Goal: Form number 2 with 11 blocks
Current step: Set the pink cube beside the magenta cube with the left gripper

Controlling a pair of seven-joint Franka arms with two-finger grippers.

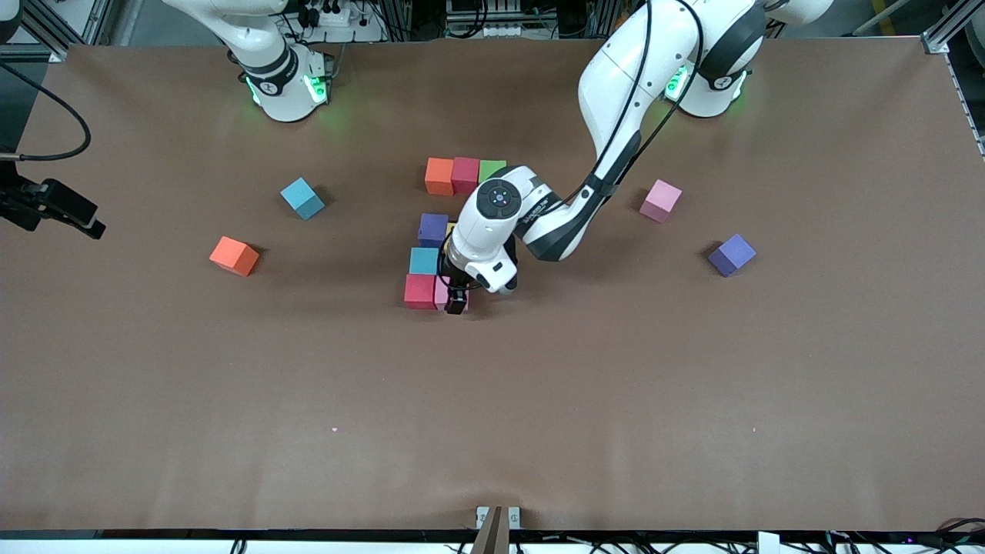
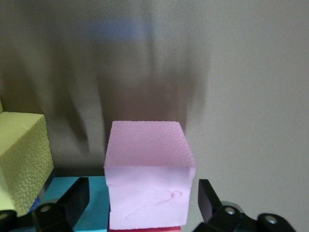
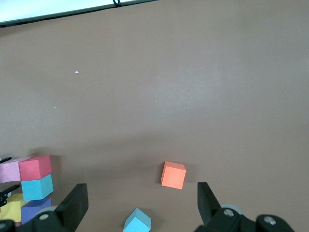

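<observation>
The part-built number 2 lies mid-table. Its row nearest the robots is orange (image 1: 439, 175), red (image 1: 465, 174) and green (image 1: 491, 169). Nearer the front camera come a purple block (image 1: 433, 228), a light blue block (image 1: 424, 260), then a red block (image 1: 419, 291) with a pink block (image 1: 442, 291) beside it. My left gripper (image 1: 455, 298) is low over that pink block (image 2: 145, 164), fingers (image 2: 72, 200) open with a gap on each side. A yellow block (image 2: 21, 159) stands close by. My right gripper (image 3: 140, 203) is open and empty, high over the table.
Loose blocks lie around: light blue (image 1: 302, 198) and orange (image 1: 234, 255) toward the right arm's end, pink (image 1: 660, 200) and purple (image 1: 731, 255) toward the left arm's end. The right wrist view shows the orange (image 3: 173, 175) and light blue (image 3: 137, 222) ones below.
</observation>
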